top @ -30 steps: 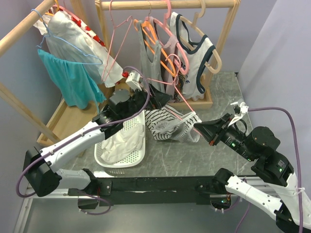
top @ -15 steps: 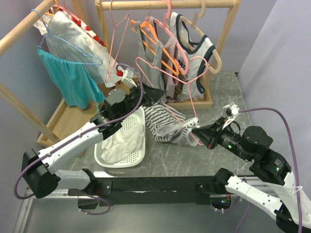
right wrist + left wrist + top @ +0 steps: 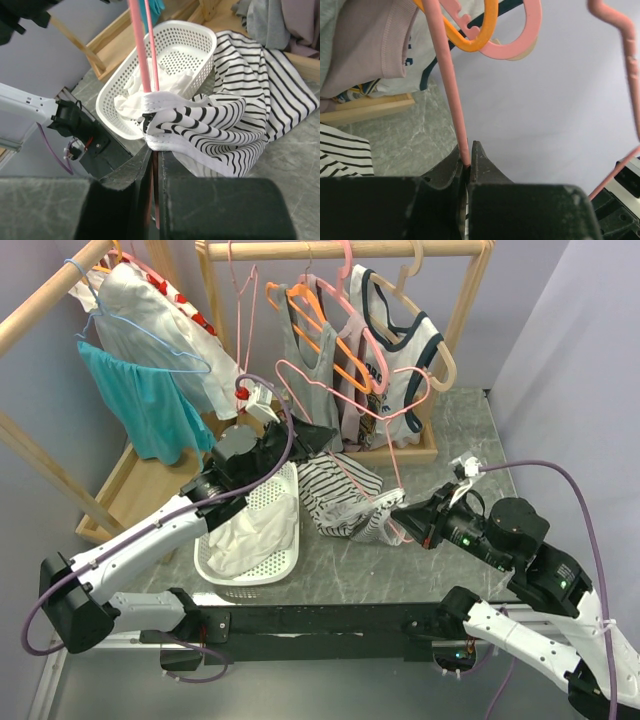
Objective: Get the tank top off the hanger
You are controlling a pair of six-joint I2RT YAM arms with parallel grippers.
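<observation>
Since a second ago, the left gripper (image 3: 318, 436) has been rising with the pink hanger (image 3: 449, 85), and its fingers, wide apart back then, are now pinching the wire tightly near the middle of the hanger's long bar. Over the same second the right gripper (image 3: 405, 512) has been moving lower over the table (image 3: 460, 440).

At this moment the hanger is standing tilted in front of the wooden rack (image 3: 350, 250), its upper loop reaching among the hanging shirts. One of its wires is running down to the right gripper. The striped tank top (image 3: 335, 490) is sagging in a heap on the table, just beside the white basket (image 3: 285, 495). One bunched hem of it is still wrapping around the hanger wire right at the right gripper's tips.

From the right wrist, the fingers (image 3: 142, 165) are showing only a thin slit between them, with the pink wire passing through it and the striped hem pressing against their ends. Whether they are actually gripping the wire or the cloth, I cannot tell. White clothes are lying in the basket.
</observation>
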